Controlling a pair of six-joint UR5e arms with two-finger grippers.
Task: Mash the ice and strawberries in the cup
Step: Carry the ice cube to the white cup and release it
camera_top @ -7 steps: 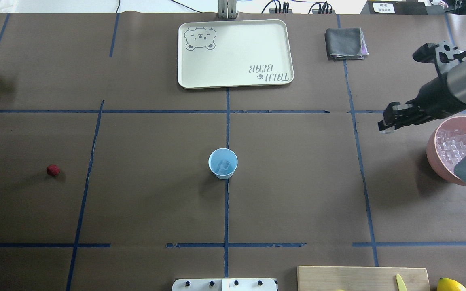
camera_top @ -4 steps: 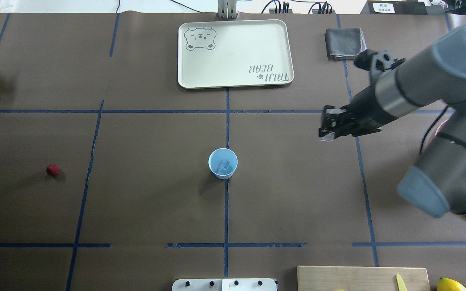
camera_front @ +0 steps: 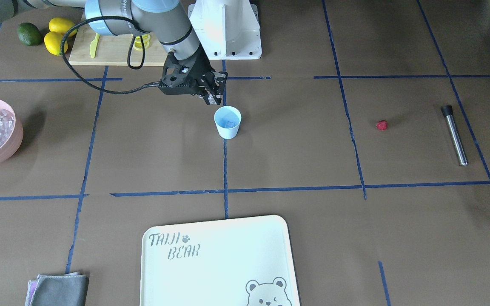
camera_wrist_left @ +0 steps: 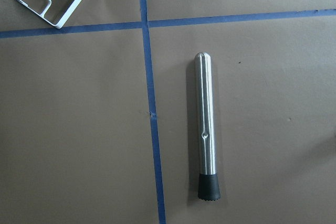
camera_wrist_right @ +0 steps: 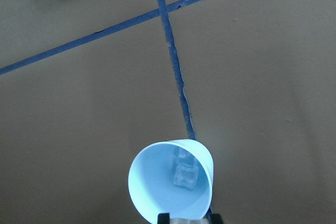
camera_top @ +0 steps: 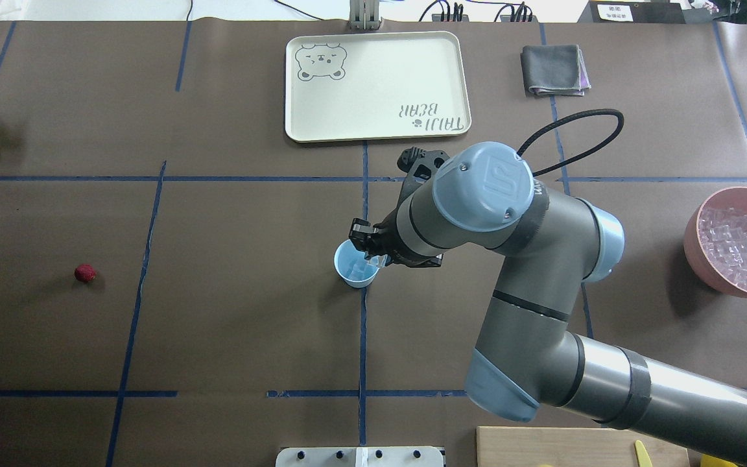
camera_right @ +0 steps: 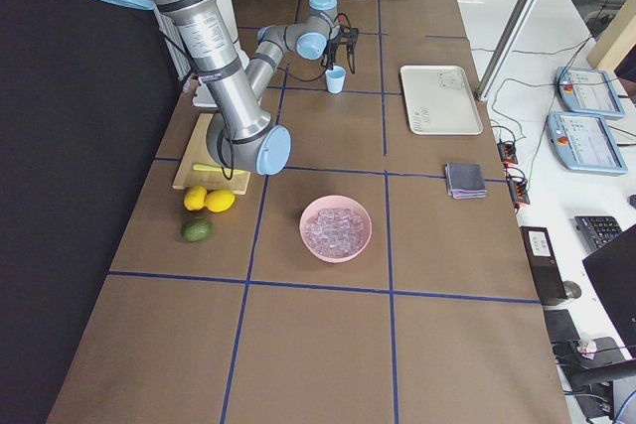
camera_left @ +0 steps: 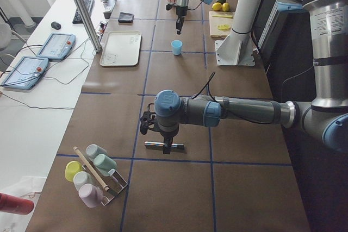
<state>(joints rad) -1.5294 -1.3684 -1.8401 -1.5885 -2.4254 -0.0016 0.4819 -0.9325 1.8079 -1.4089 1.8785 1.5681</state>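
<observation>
Right gripper (camera_front: 214,100) has crossed from beside the bowl (camera_top: 690,243) to the cup (camera_front: 228,123), above its rim, fingers pinched on ice (camera_top: 378,261). More ice lies inside the cup. Strawberry (camera_top: 85,273) sits well apart, open table between. Left gripper (camera_left: 166,144) hangs over the pestle (camera_wrist_left: 206,129); it is empty, but whether open or closed cannot be told.

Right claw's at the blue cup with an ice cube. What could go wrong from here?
1. The right claw holds its ice cube over the cup's rim rather than its centre; released here, it might bounce onto the table.
2. The cup stands free and looks light; a claw brush could tip it, spilling the ice already inside.
</observation>
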